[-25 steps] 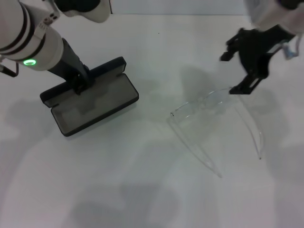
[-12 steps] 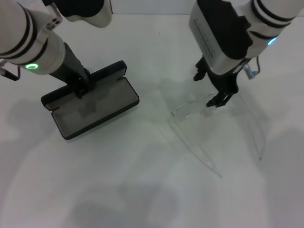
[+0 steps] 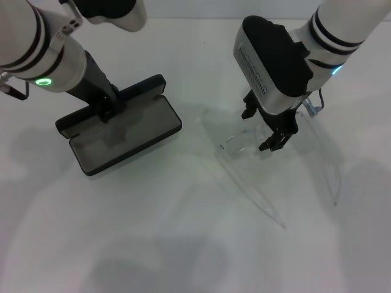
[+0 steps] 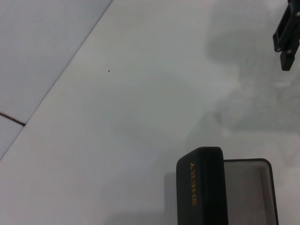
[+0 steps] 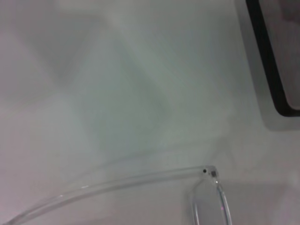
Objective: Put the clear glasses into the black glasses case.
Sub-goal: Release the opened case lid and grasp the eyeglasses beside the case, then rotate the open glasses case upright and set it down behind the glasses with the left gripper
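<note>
The clear glasses (image 3: 276,183) lie on the white table at centre right, lens to the rear and both long arms pointing toward the near edge. My right gripper (image 3: 264,129) hangs open just over the lens, one finger on each side of it. The right wrist view shows a clear arm and the hinge of the glasses (image 5: 208,172). The black glasses case (image 3: 125,134) lies open at the left with its grey inside up. My left gripper (image 3: 107,108) is shut on its raised lid (image 4: 201,187), which bears orange lettering.
The white table (image 3: 183,244) stretches bare toward the near edge. In the left wrist view the right gripper's black fingers (image 4: 287,37) show far off. A corner of the case (image 5: 276,75) shows in the right wrist view.
My right arm swung in from the far right and came down over the glasses' lens. The left arm and the case barely moved.
</note>
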